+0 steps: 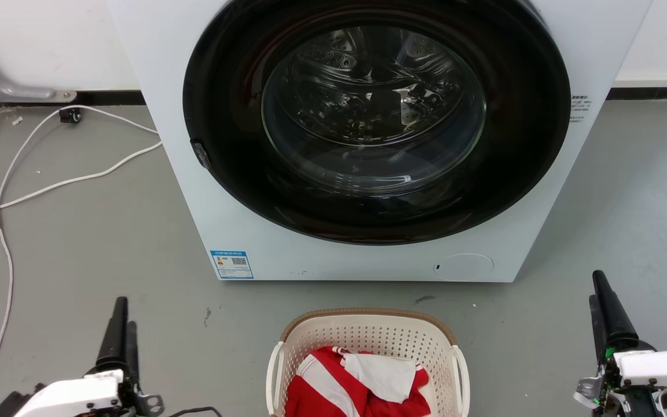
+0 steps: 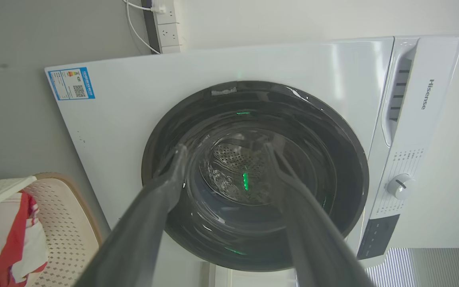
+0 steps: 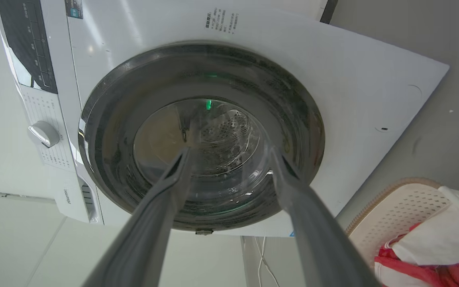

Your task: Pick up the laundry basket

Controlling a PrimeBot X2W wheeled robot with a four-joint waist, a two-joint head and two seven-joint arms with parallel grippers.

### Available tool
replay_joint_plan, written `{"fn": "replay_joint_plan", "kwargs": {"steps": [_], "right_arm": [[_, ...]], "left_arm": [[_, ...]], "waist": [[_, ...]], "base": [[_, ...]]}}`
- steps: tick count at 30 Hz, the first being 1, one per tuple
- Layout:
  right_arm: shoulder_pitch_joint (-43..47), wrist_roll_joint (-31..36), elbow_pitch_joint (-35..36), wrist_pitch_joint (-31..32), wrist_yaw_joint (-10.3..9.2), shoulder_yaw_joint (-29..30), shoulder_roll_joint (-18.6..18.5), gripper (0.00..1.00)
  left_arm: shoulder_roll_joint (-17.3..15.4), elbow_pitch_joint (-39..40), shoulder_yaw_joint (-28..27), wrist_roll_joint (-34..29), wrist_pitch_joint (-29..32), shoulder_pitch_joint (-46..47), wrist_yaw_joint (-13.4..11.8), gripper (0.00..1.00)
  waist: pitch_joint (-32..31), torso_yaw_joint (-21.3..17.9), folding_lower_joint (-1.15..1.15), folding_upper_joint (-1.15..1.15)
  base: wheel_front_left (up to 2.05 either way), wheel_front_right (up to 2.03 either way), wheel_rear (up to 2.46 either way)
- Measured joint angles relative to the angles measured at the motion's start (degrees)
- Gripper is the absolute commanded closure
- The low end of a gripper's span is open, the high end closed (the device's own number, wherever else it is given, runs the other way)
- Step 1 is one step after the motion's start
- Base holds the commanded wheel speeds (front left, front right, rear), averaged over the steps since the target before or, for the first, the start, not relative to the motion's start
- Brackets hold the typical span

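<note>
Laundry basket [image 1: 368,335] sits between left pincer [image 1: 125,315] and right pincer [image 1: 596,288], both parted, empty.

The laundry basket [image 1: 368,333], with clothes [image 1: 333,382] in it, sits on the floor [image 1: 79,260] before the washing machine [image 1: 333,260], between the left gripper [image 1: 125,313] and the right gripper [image 1: 596,288].

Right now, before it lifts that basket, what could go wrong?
The left gripper and right gripper are open, far to either side of the basket; lifting by one handle alone would likely tip it and spill the striped clothes. The washing machine stands close behind, so a forward swing could bump it.
</note>
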State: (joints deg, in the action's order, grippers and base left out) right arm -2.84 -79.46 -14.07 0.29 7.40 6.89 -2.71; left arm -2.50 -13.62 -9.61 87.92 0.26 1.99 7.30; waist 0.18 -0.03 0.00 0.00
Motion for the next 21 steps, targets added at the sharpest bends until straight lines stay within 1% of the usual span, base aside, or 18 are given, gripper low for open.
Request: {"fn": "replay_joint_plan", "kwargs": {"steps": [7, 11, 12, 13, 15, 16, 19, 21], "right_arm": [[-0.2, 9.2, 3.3, -1.5, 0.00, 0.8, 0.0, 0.00], [-0.5, 16.4, 6.6, -2.4, 0.00, 0.5, 0.0, 0.00], [-0.6, 20.1, 8.4, -2.8, 0.00, 0.0, 0.0, 0.00], [-0.6, 20.1, 8.4, -2.8, 0.00, 0.0, 0.0, 0.00], [-0.6, 23.4, 10.0, -3.2, 0.00, -0.6, 0.0, 0.00], [-0.7, 26.8, 11.5, -3.6, 0.00, -1.2, 0.0, 0.00], [-0.7, 31.4, 13.3, -4.1, 0.00, -1.9, 0.0, 0.00], [-0.7, 34.6, 14.4, -4.5, 0.00, -2.3, 0.0, 0.00]], "left_arm": [[-0.1, 0.6, -4.5, -7.2, -1.5, 0.4, 0.0, 0.00], [-0.1, 3.0, -6.7, -11.9, -2.5, 1.0, -0.7, 0.00], [-0.1, 4.5, -6.5, -14.9, -2.8, 1.0, -1.1, 0.00], [-0.1, 4.5, -6.5, -14.9, -2.8, 1.0, -1.1, 0.00], [-0.1, 6.5, -6.2, -17.3, -3.2, 1.0, -2.0, 0.00], [-0.1, 8.5, -5.3, -20.1, -3.6, 1.0, -3.1, 0.00], [-0.1, 11.3, -3.6, -23.7, -4.1, 0.8, -5.2, 0.00], [-0.1, 13.1, -2.3, -26.2, -4.6, 0.5, -5.9, 0.00]], "waist": [[0.1, 0.0, 0.00, 0.00], [0.3, 0.1, 0.00, 0.00], [0.4, 0.1, 0.00, 0.00], [0.4, 0.1, 0.00, 0.00], [0.4, 0.1, 0.00, 0.00], [0.5, 0.1, 0.00, 0.00], [0.6, 0.1, 0.00, 0.00], [0.7, 0.1, 0.00, 0.00]], "base": [[0.00, 0.00, 0.00], [0.00, 0.00, 0.00], [0.00, 0.00, 0.00], [0.00, 0.00, 0.00], [0.00, 0.00, 0.00], [0.00, 0.00, 0.00], [0.00, 0.00, 0.00], [0.00, 0.00, 0.00]]}}
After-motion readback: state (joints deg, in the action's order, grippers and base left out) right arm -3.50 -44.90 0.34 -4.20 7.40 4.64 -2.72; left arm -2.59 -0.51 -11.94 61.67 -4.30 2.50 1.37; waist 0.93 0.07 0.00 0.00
